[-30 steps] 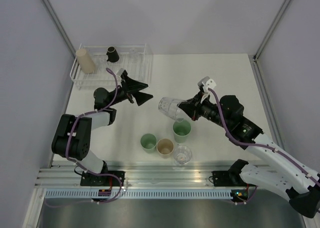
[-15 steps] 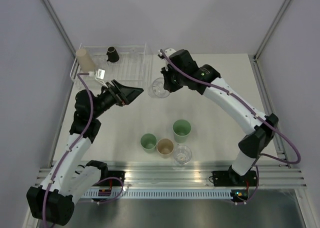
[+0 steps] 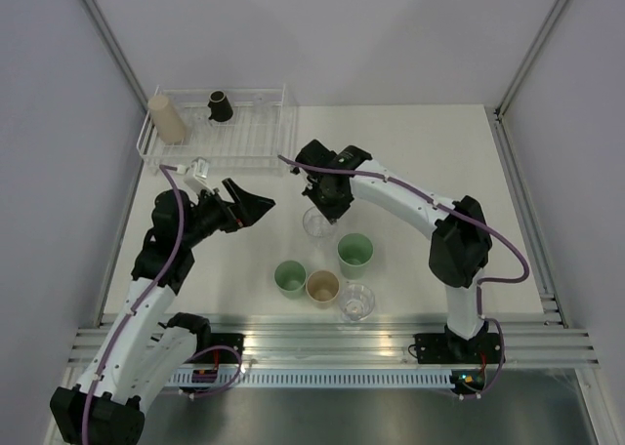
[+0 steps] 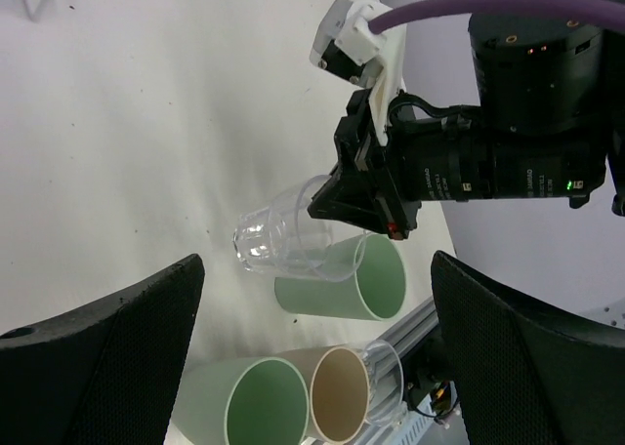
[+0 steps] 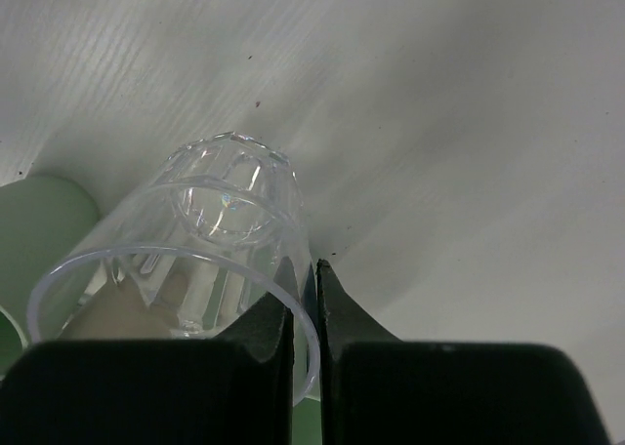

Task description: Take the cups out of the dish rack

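My right gripper (image 3: 321, 207) is shut on the wall of a clear cup (image 3: 318, 222), one finger inside and one outside. The cup hangs low over the table, just behind a mint cup (image 3: 355, 253). In the right wrist view the clear cup (image 5: 210, 240) fills the jaws of the right gripper (image 5: 305, 269). Another mint cup (image 3: 290, 278), a tan cup (image 3: 322, 287) and a clear cup (image 3: 357, 301) stand in front. The white dish rack (image 3: 283, 123) holds a tan cup (image 3: 167, 119) and a black cup (image 3: 221, 105). My left gripper (image 3: 256, 206) is open and empty.
The left wrist view shows the held clear cup (image 4: 283, 238), the right gripper (image 4: 356, 196) above it and the front cups, among them a mint cup (image 4: 342, 281). Grey walls stand on both sides. A metal rail (image 3: 332, 343) runs along the near edge.
My right gripper has carried the clear cup from beside the rack toward the front group of cups and lowered it. My left arm has shifted slightly forward, its gripper still open.
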